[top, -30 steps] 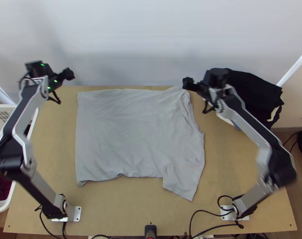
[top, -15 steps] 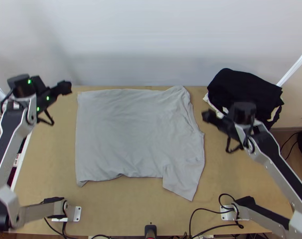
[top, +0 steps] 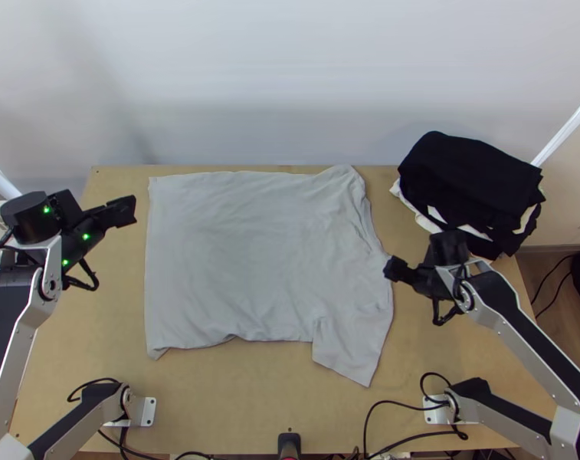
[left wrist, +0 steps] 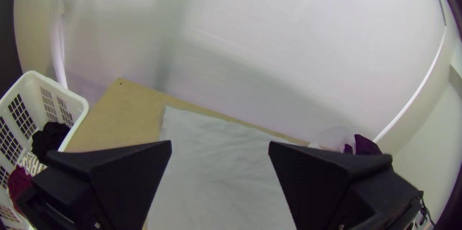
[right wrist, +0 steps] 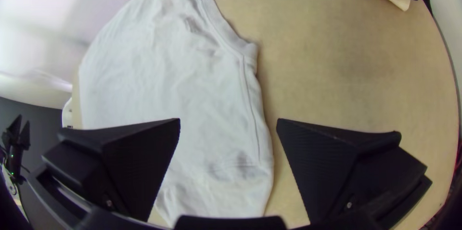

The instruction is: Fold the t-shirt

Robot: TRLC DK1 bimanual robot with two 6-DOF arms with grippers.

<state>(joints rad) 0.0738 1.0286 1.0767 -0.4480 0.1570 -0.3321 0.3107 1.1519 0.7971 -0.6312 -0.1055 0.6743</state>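
Observation:
A light grey t-shirt (top: pixel 259 261) lies spread on the table with mild wrinkles, one sleeve (top: pixel 351 349) pointing toward the near edge at its right end. Left of the shirt, my left gripper (top: pixel 127 211) hangs above the table; in the left wrist view the gripper (left wrist: pixel 220 150) is open, with the shirt (left wrist: pixel 216 182) beyond its fingers. My right gripper (top: pixel 391 270) is over the shirt's right edge. In the right wrist view that gripper (right wrist: pixel 228 129) stands open, the shirt (right wrist: pixel 159 76) and its right edge lying between and below the fingers, held by neither.
A pile of black and white cloth (top: pixel 473 184) sits at the table's back right corner. At the left stands a white basket (left wrist: pixel 72 100) with dark clothes in it. Bare wood (top: pixel 228 391) stretches along the near side, with cables by the right base.
Both arms have drawn back toward the near side. My right gripper has left the shirt's far right corner and moved down along its right edge. The shirt lies as before.

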